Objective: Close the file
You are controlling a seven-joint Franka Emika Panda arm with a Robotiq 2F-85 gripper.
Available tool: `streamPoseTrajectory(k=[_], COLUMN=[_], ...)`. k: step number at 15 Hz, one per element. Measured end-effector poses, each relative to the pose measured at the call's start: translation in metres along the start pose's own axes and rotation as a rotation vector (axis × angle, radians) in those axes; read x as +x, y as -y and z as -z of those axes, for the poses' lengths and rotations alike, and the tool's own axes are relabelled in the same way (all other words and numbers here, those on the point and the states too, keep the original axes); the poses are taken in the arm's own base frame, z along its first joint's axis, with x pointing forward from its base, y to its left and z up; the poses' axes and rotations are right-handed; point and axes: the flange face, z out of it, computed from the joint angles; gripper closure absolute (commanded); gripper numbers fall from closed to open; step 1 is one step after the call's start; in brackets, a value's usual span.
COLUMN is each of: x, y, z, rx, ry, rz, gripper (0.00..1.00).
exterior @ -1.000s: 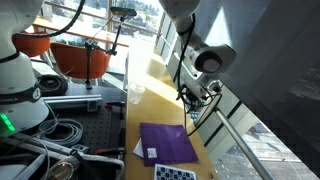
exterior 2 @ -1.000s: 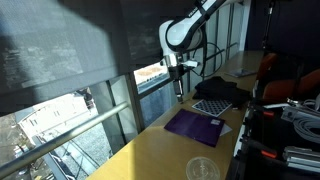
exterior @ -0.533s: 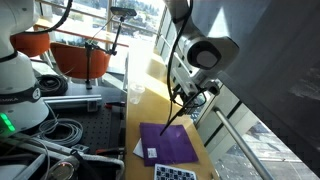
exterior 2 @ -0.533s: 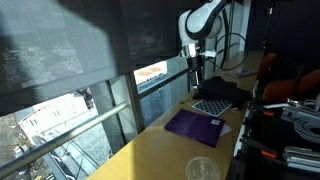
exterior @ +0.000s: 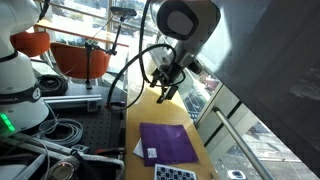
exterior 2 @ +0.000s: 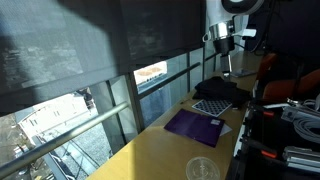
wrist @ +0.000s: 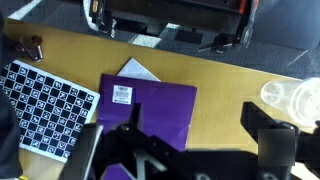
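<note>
The purple file lies flat on the wooden table with its cover down, and a white label sits near one edge. It also shows in an exterior view and in the wrist view. A white sheet corner sticks out from under it. My gripper hangs high above the table, well clear of the file, with its fingers spread and nothing between them. It also shows in an exterior view and in the wrist view.
A black-and-white checkered card lies next to the file. A clear plastic cup stands on the table on the file's other side. Window glass runs along the table's edge. Cables and robot bases crowd the adjoining bench.
My arm has risen and swung to a higher spot over the table. The file has not moved.
</note>
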Motion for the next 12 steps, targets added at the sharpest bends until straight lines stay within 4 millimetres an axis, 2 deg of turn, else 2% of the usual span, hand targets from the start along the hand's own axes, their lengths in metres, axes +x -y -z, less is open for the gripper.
streamPoseTrajectory(k=[2,5,9,12], x=[-0.025,-0.048,-0.069,-0.078], y=[0.002,-0.006,-0.025,-0.042], z=[0.011,0.038,0.074,0.091], rx=[-0.034,-0.106,-0.138,-0.144], ry=[-0.023,-0.109,-0.22,-0.286], rz=[0.013,0.052,0.083,0.097], gripper=[0.0,0.0,0.0,0.0])
